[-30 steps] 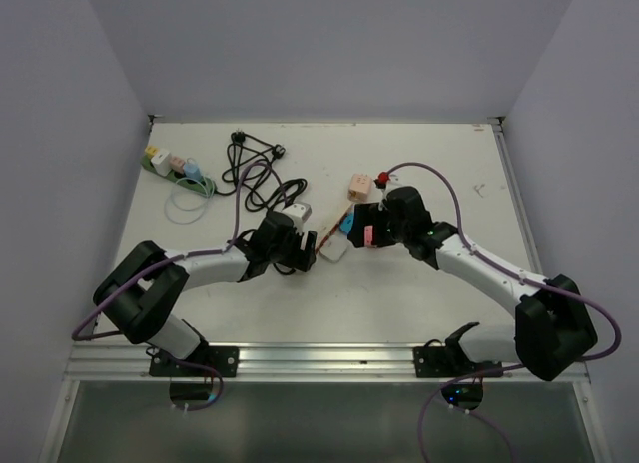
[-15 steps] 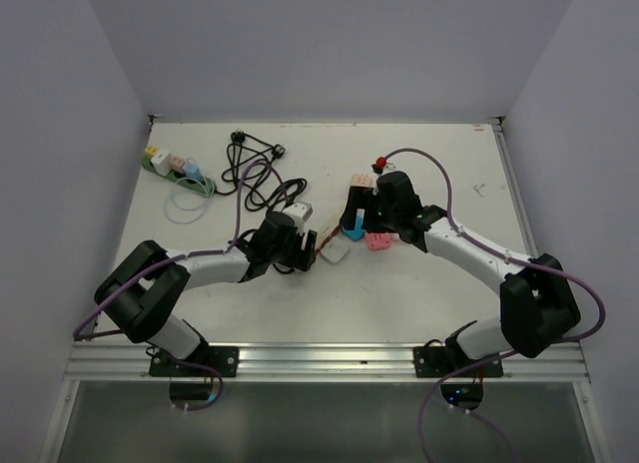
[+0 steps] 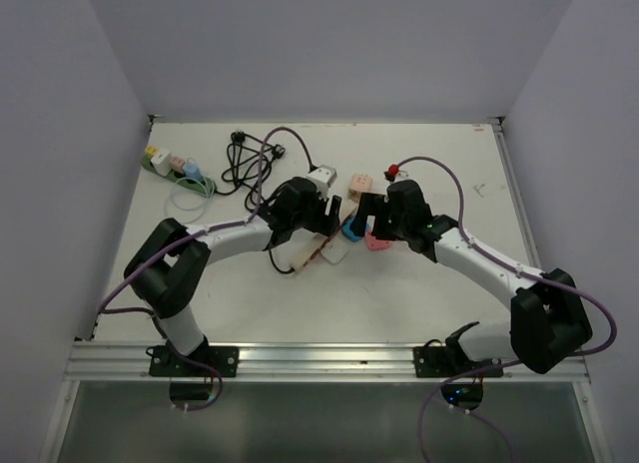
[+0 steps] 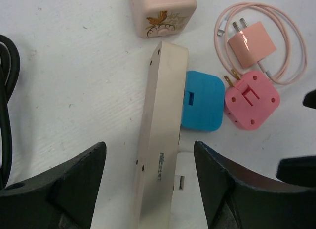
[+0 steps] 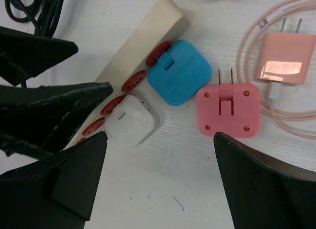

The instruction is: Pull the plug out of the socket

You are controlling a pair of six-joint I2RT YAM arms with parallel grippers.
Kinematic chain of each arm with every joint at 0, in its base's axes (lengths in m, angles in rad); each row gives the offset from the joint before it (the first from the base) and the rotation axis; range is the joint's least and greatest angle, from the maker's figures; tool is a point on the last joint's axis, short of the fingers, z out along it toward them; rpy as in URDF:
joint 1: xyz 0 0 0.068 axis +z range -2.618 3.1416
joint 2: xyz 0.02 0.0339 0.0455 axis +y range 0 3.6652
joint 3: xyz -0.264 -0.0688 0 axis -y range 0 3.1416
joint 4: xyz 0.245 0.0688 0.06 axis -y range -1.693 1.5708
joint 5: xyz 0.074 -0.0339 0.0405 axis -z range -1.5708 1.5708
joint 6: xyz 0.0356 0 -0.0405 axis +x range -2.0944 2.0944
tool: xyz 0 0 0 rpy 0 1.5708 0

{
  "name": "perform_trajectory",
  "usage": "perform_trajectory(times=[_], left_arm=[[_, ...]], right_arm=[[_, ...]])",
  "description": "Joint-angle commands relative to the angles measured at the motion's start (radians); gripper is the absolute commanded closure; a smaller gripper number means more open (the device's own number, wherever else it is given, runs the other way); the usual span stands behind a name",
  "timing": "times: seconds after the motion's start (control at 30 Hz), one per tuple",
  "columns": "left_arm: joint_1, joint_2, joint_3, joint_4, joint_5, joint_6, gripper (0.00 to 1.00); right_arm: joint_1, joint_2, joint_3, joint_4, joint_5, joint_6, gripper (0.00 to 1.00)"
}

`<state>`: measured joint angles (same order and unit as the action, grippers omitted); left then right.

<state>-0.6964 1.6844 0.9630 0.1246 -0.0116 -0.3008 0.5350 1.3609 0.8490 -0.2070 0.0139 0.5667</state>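
White tabletop fills the scene, and the socket you are working on, a beige strip with red round outlets, lies at its middle between the two arms. A green strip sits well apart near the far left corner. Your left gripper is released, its jaws standing on either side of the beige strip with bare table showing between each jaw and the strip, so nothing is pinned yet. Your right gripper is also spread wide and empty, hovering over the plugs. A pink plug lies loose on the table just beside the strip with its prongs bare, so that one looks already out. The blue plug and the white plug are both seated in the outlets. I'd judge the job partly done at best: you need to brace the strip, close on a seated plug and draw it off.
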Motion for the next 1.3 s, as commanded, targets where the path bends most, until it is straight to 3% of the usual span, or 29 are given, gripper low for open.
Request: perform_trajectory(times=[0.0,0.5,0.93,1.1,1.2,1.23,1.27], left_arm=[[-0.008,0.098,0.121,-0.077,-0.011,0.067,0.25],[-0.049,0.270,0.348,-0.345,-0.047,0.212,0.33],[-0.049,0.350,0.411,-0.332,-0.062,0.172,0.44],[-0.048,0.357,0.410,-0.322,-0.054,0.157,0.62],[-0.048,0.324,0.387,-0.306,-0.047,0.144,0.81],[-0.046,0.313,0.378,-0.287,-0.045,0.140,0.94],[-0.045,0.301,0.359,-0.277,-0.036,0.132,1.00]], right_arm=[[-0.023,-0.063,-0.031,0.004,0.046,0.018,0.07],[-0.058,-0.148,-0.125,0.007,0.066,0.021,0.07],[-0.059,-0.154,-0.149,0.015,0.058,0.019,0.07],[-0.061,-0.154,-0.160,0.038,0.026,0.016,0.07],[-0.061,-0.152,-0.159,0.060,0.009,0.021,0.07],[-0.061,-0.151,-0.156,0.061,-0.003,0.025,0.07],[-0.061,-0.149,-0.148,0.063,-0.011,0.033,0.07]])
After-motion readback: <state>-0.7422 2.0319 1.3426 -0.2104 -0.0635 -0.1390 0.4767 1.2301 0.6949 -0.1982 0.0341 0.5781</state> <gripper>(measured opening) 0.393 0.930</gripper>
